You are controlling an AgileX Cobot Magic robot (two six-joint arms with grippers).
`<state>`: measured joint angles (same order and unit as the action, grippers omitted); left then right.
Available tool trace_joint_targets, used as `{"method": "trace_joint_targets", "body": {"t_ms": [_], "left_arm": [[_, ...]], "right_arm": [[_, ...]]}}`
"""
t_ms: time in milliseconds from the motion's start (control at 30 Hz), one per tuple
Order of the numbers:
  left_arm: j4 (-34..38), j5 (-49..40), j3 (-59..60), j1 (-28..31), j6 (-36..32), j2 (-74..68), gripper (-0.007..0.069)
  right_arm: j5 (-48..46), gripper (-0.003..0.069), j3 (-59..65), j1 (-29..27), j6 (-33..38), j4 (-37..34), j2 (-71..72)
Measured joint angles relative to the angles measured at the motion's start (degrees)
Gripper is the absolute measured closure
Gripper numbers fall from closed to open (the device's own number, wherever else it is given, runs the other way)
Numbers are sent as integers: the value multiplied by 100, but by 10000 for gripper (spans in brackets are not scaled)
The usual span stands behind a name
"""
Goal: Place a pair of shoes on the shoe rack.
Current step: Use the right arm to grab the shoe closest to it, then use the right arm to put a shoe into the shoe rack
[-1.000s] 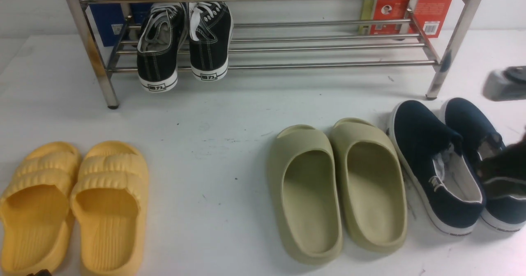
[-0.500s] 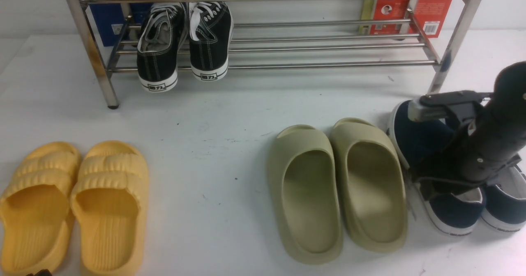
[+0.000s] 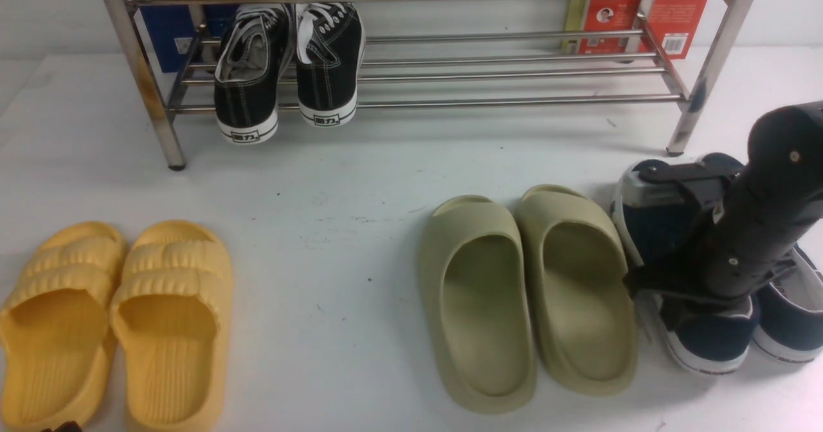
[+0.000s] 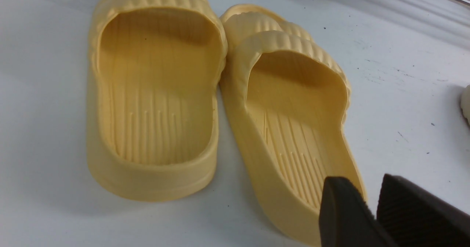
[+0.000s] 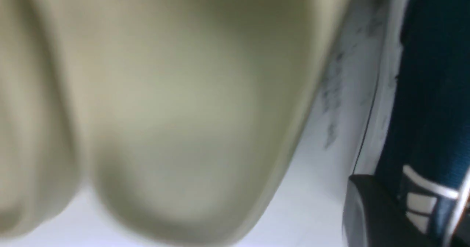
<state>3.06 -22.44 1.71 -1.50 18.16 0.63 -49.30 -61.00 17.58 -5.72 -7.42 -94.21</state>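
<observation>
Two navy slip-on shoes with white soles stand side by side at the front right, the left one and the right one. My right gripper is down on the left navy shoe, and its arm hides most of the pair. In the right wrist view one black finger sits outside that shoe's side wall. The wall lies in the gap and the other finger is out of frame. My left gripper is part open and empty, above the yellow slides. The steel shoe rack stands at the back.
Black lace-up sneakers sit on the rack's left part. Olive-green slides lie just left of the navy shoes. Yellow slides lie at the front left. A blue box and a red box stand behind the rack.
My right arm swung in from the right edge onto the left navy shoe, then sank a little lower. The shoe's heel shifted slightly. The left arm has not moved.
</observation>
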Motion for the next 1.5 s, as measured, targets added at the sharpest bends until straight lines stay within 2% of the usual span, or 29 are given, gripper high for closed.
{"method": "trace_joint_targets", "body": {"t_ms": [267,433,867,1167,1300,1500], "left_arm": [[0,0,0,0,0,0,447],[0,0,0,0,0,0,442],[0,0,0,0,0,0,438],[1,0,0,0,0,0,428],[1,0,0,0,0,0,426],[1,0,0,0,0,0,421]], "right_arm": [[-673,612,-991,657,-8,-81,524],[-710,612,-1624,753,5,-133,242],[-886,612,-4836,758,262,-124,-2477],[-1295,612,-7562,758,262,-124,-4155],[-1329,612,-8180,758,257,-124,-4527],[-1132,612,-8410,758,156,-63,-4757]]}}
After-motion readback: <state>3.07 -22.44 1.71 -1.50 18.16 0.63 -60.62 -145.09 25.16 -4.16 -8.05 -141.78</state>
